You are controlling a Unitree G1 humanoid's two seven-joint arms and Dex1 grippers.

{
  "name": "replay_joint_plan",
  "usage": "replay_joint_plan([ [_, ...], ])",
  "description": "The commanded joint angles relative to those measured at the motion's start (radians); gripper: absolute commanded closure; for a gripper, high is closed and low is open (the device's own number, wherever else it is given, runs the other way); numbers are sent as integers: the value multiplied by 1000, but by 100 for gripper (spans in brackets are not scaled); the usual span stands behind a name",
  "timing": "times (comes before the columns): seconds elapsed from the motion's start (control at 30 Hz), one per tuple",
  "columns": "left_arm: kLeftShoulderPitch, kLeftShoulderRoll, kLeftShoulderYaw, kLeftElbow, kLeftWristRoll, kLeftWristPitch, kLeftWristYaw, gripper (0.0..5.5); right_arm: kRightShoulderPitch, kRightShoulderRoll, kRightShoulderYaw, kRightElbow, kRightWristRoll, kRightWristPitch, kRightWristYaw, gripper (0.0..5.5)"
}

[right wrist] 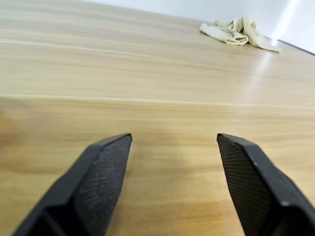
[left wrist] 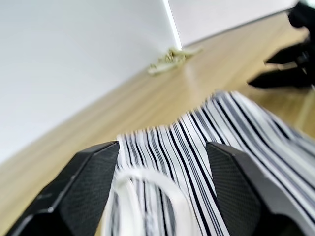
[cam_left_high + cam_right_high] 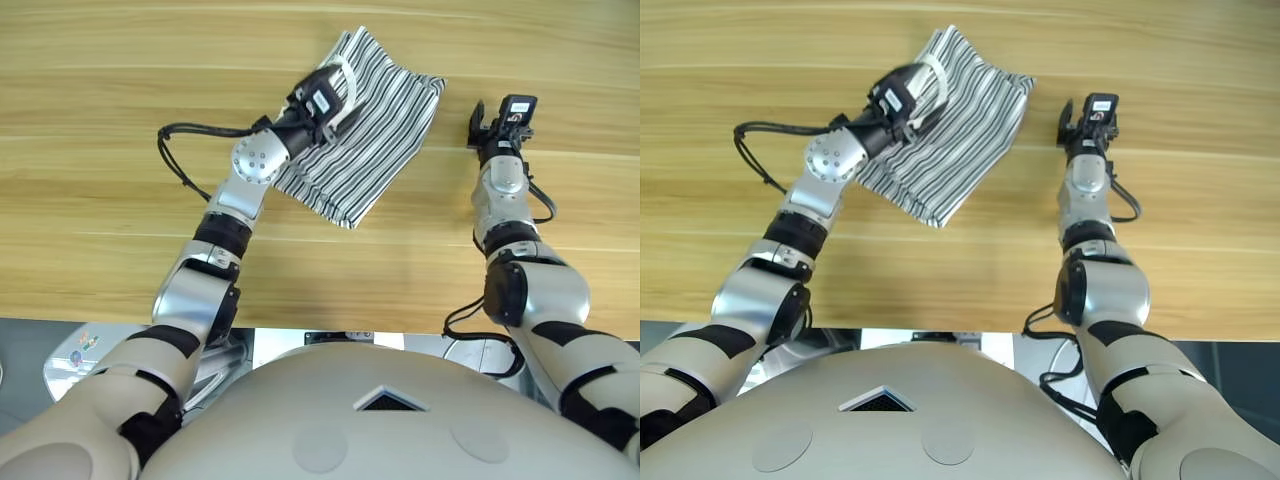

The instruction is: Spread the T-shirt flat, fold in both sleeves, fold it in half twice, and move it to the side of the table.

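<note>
Folded striped T-shirt (image 3: 385, 135) on a wooden surface (image 3: 100, 90).
Left jaws parted over the shirt; right jaws parted beside it, above bare wood.

The 2 head views look steeply down onto the table (image 3: 100, 150), sharing the striped shirt (image 3: 390, 120). The 2 wrist cameras sit low and close to its surface, facing across it toward the same crumpled cloth (image 1: 238, 30).
</note>
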Motion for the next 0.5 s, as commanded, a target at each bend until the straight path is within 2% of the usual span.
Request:
replay_joint_plan([
  [0.03, -7, 3, 71, -5, -34, 81, 58, 224, 110, -1, 35, -91, -29, -11, -10, 228],
  [0.2, -8, 6, 142, 253, -56, 176, 119, 224, 256, 13, 23, -370, 13, 8, 12, 228],
  [0.33, 23, 7, 126, 385, -16, 189, 154, 224, 340, 30, 28, -619, 37, 100, 21, 228],
  [0.43, 74, 13, 75, 389, 26, 173, 135, 224, 371, 50, 47, -751, 37, 167, 29, 228],
  [0.5, 162, 35, 41, 283, 27, 151, 71, 224, 375, 60, 70, -790, 9, 190, 23, 228],
])
